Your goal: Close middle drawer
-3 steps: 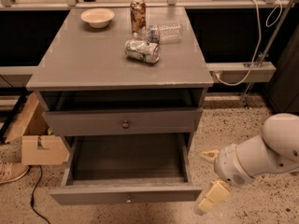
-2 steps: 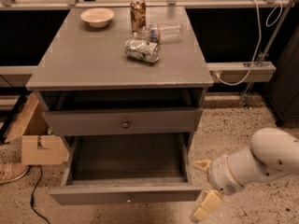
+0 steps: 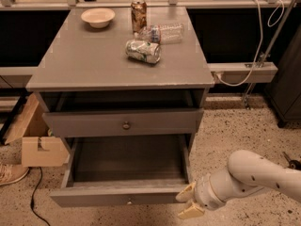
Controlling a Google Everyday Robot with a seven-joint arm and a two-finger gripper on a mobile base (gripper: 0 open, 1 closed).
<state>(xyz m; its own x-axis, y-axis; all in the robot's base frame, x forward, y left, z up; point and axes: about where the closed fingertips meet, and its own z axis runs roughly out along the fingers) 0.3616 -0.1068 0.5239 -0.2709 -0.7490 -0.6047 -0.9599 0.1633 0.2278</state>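
The middle drawer (image 3: 117, 196) is pulled far out of the grey cabinet and is empty inside. Its flat front faces me, with a small pale knob (image 3: 129, 202) at the centre. My gripper (image 3: 188, 202) is low at the right, just off the right end of the drawer front. Its two pale fingers (image 3: 186, 192) are spread apart and hold nothing. The white arm reaches in from the right edge. The drawer above (image 3: 123, 122), with a darker knob (image 3: 126, 125), stands slightly out. The lowest drawer is out of view.
On the cabinet top (image 3: 84, 60) are a pale bowl (image 3: 98, 17), an upright can (image 3: 138, 15), a lying plastic bottle (image 3: 162, 33) and a crushed can (image 3: 143, 51). A cardboard box (image 3: 37, 142) stands on the floor at the left. A cable (image 3: 35, 197) and a shoe (image 3: 10, 173) lie at the lower left.
My arm has moved left and down, bringing the gripper closer to the right end of the middle drawer's front. The drawer has not moved.
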